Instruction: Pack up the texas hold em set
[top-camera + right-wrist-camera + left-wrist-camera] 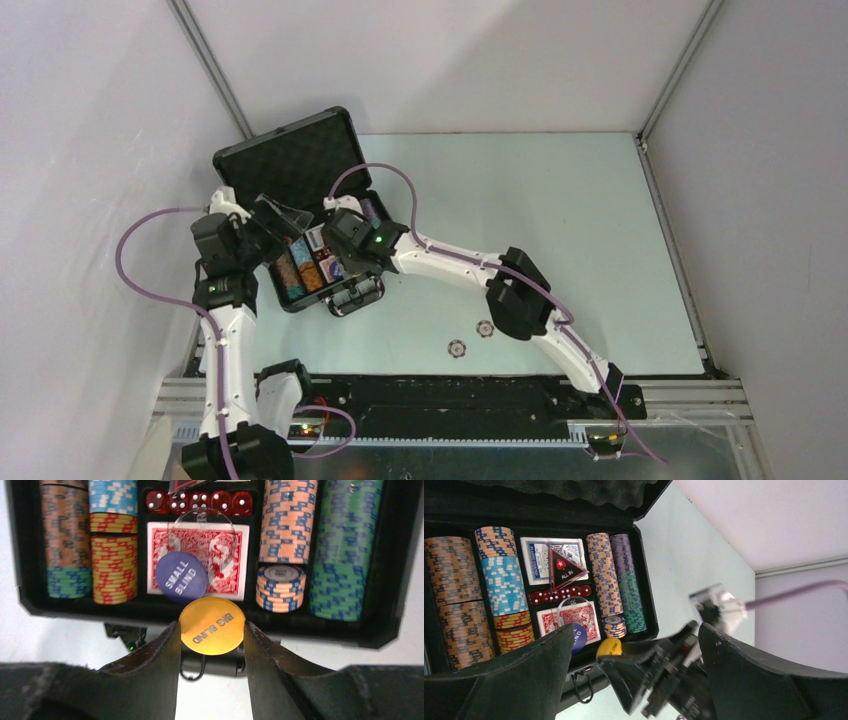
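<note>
Over the near rim of the open black case (395,555), at the far left of the worktop (560,200), a yellow disc (212,622) marked BIG BLIND is pinched by its edge in the right claw (211,628). The disc is best carried a little farther in, over the red deck (230,545), brought down low and flat, and only then let go, so that it is not left to roll or bounce out. Little room is offered there: a blue disc (181,576) already lies on the deck's near left corner, and a clear disc (200,517) rests across its far edge. Just beside the work, the left claw (636,635) is held spread wide and empty, close enough to be knocked if the right arm is swung left. The foam-lined lid stands raised at the far side. Near the arms' bases, well apart from the case, 2 loose chips (457,348) remain on the worktop.
</note>
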`<act>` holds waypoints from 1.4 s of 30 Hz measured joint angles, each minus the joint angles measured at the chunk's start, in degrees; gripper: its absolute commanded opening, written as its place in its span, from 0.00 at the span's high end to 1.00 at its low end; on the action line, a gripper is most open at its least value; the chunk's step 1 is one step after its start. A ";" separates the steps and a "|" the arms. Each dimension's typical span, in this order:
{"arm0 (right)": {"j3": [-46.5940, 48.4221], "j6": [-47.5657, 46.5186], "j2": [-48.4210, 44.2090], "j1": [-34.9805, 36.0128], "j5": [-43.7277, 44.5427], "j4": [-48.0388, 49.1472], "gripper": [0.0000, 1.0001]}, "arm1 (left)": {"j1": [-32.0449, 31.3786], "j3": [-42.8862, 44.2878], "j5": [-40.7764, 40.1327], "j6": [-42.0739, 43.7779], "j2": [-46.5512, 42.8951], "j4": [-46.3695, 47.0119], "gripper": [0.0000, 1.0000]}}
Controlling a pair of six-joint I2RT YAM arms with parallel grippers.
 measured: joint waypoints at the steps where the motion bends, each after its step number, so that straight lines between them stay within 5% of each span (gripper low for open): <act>1: 0.42 -0.55 1.25 -0.55 -0.63 0.63 0.51 | 0.07 0.00 0.00 0.00 0.00 0.00 0.02; 15: 7.78 -8.17 8.09 -1.57 -5.14 6.91 0.45 | 0.55 0.00 0.02 0.00 0.00 0.00 0.01; 26: 1.31 -7.98 5.38 -2.21 -1.42 8.52 0.34 | 0.63 -0.02 0.02 0.00 0.00 0.00 0.02; 33: -9.60 -6.16 -4.17 -11.21 -1.01 9.62 0.33 | 0.70 -0.11 -0.22 -0.02 0.04 -0.02 0.03; 42: -13.29 -6.91 -9.94 -21.14 -4.90 11.08 0.19 | 0.74 -0.13 -7.56 -1.09 1.53 -0.79 0.00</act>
